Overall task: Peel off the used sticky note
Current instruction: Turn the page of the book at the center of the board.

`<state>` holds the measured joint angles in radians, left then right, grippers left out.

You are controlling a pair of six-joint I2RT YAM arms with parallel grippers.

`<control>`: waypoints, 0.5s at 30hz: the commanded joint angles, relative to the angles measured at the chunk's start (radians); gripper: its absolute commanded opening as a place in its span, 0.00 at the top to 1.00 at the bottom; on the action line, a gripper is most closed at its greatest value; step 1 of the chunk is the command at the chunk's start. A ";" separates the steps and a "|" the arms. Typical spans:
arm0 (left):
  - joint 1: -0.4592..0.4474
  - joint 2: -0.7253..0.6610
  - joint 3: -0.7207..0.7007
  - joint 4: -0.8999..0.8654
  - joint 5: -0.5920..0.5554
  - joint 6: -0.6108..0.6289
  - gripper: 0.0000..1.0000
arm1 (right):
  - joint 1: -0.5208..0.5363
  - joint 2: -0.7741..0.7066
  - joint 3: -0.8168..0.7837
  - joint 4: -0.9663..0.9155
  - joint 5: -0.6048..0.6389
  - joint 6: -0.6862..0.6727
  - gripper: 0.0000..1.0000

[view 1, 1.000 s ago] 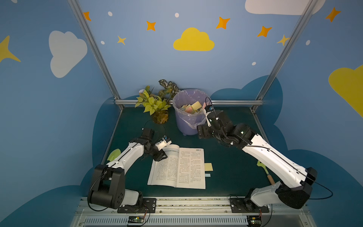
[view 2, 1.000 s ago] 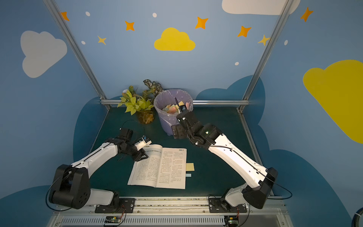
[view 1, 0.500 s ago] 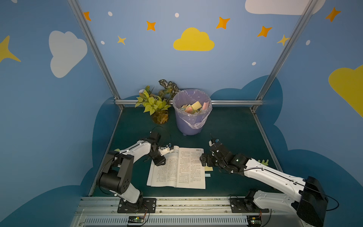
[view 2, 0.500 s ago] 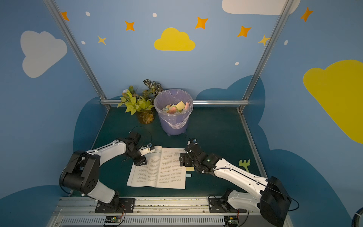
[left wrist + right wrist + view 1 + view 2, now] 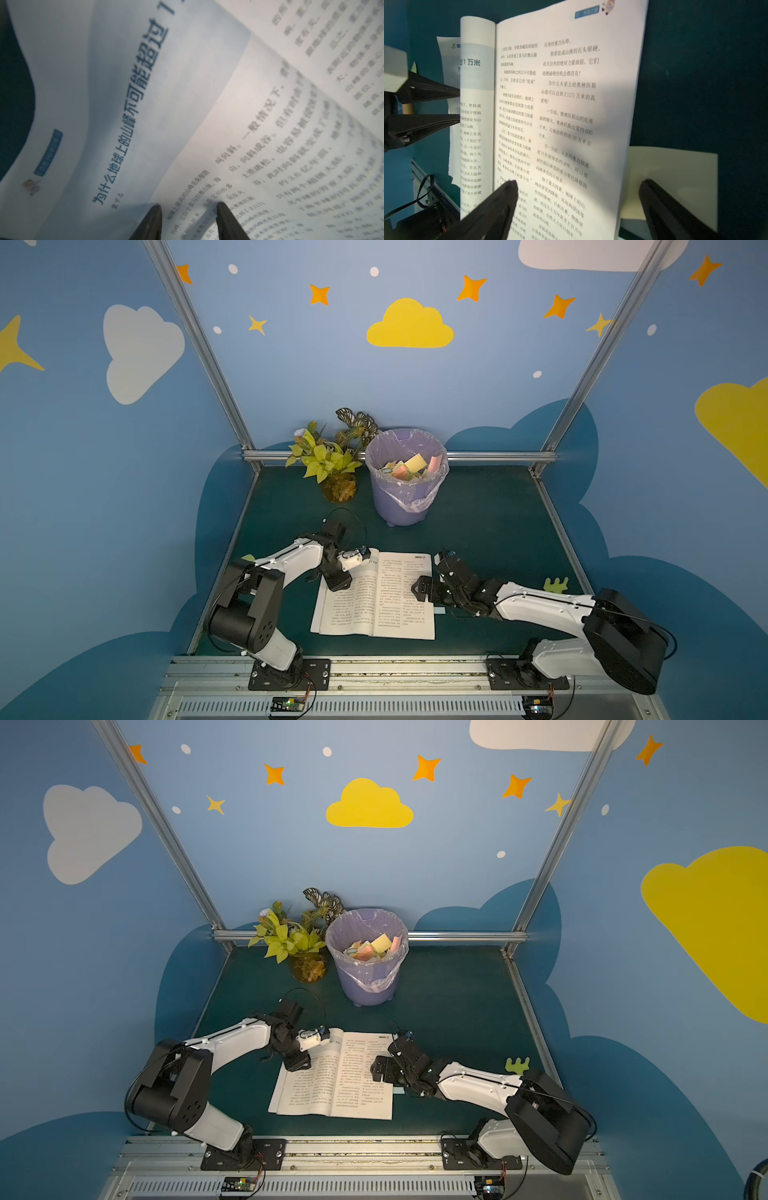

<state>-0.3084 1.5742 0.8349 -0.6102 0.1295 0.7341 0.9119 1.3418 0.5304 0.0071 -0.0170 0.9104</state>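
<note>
Fingers (image 5: 668, 218) of the right gripper (image 5: 578, 182) stand wide apart and empty, straddling the outer edge of the open white printed-paper book (image 5: 566, 104). The pale yellow square paper sticky note (image 5: 675, 166) pokes out past that page edge, right at the outer finger. Across the spine, the left gripper (image 5: 189, 205) sits partly open on the far page, holding nothing. This looks like the approach step. Next, pinch only the note's free edge, not the page. Bare dark green tabletop (image 5: 695, 83) beyond the outer finger leaves room to pull.
</note>
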 commanded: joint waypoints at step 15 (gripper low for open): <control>-0.037 0.014 -0.034 -0.016 -0.016 -0.010 0.54 | 0.059 -0.039 -0.022 0.125 -0.025 0.051 0.02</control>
<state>-0.3340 1.5715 0.8349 -0.6086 0.0917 0.7292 0.9516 1.3376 0.5167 0.0879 -0.0269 0.9440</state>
